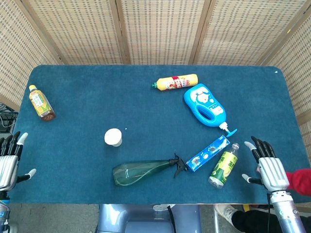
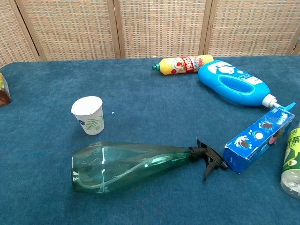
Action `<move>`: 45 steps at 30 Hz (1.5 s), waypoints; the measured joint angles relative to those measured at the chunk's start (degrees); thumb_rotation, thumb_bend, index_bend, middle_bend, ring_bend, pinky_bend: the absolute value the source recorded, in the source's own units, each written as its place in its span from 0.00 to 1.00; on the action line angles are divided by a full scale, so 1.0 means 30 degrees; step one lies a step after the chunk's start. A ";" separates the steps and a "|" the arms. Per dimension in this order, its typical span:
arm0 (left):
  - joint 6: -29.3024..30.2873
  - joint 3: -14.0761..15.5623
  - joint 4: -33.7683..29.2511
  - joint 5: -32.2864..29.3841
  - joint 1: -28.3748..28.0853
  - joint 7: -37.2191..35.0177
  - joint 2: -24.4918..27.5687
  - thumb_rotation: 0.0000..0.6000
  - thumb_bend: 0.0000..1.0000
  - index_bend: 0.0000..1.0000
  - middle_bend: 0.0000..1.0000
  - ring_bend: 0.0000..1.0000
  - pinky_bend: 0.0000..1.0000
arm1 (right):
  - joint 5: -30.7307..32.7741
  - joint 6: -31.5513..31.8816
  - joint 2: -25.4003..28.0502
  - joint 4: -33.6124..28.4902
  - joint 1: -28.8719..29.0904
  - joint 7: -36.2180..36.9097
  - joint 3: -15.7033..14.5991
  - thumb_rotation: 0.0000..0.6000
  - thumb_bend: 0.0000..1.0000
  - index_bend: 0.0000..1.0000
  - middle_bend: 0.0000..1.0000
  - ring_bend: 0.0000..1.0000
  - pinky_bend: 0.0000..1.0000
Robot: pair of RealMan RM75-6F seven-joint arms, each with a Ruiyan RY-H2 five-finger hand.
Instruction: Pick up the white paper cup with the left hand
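Robot's left hand [image 1: 9,158] waits at the near-left edge of the blue table [image 1: 77,82], fingers spread and holding nothing, w/ the white paper cup [image 1: 112,137] standing upright well to its right, left of table centre; reach not yet begun. Right hand [image 1: 268,165] sits likewise spread and empty at the near-right edge, just right of a green-labelled bottle [image 1: 223,169] lying on its side. To do the pick well, the left hand should prob. come in from the cup's left side, low and level, closing lightly around the wall below the rim; paper will likely crush if squeezed hard. The green spray bottle [image 1: 143,172] lies on its side just near of the cup, apart from it, so approach from the left or above rather than from the near side, then lift straight up. Containers: cup's mouth faces up and looks empty from overhead, though the inside is too washed-out to be sure; the spray bottle's clear body shows no obvious liquid. A tea bottle [image 1: 41,103] w/ brown contents lies far-left; a yellow bottle [image 1: 176,82] lies at the back near table centre and a blue detergent jug [image 1: 204,104] just right of centre, both opaque, contents unseen. A blue snack box [image 1: 208,153] lies between spray nozzle and green-labelled bottle.
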 measured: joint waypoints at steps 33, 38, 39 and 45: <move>-0.2074 -0.0606 -0.1352 -0.0172 -0.1630 0.0510 0.0378 1.00 0.08 0.00 0.00 0.00 0.00 | 0.0080 -0.0033 0.0177 -0.0204 -0.0024 0.0201 0.0033 1.00 0.08 0.00 0.00 0.00 0.00; -0.3995 -0.1314 -0.1998 -0.1089 -0.3154 0.1274 0.0584 1.00 0.09 0.01 0.00 0.00 0.00 | 0.0378 -0.0199 0.0249 -0.0173 0.0006 0.0494 0.0136 1.00 0.08 0.00 0.00 0.00 0.00; -0.4442 -0.1456 -0.2092 -0.1397 -0.3483 0.1429 0.0587 1.00 0.09 0.03 0.00 0.00 0.00 | 0.0440 -0.0266 0.0271 -0.0148 0.0025 0.0571 0.0160 1.00 0.08 0.00 0.00 0.00 0.00; -0.6756 -0.2475 -0.2411 -0.3956 -0.5967 0.3141 0.0047 1.00 0.17 0.16 0.00 0.00 0.00 | 0.0529 -0.0362 0.0362 -0.0132 0.0066 0.0870 0.0227 1.00 0.08 0.00 0.00 0.00 0.00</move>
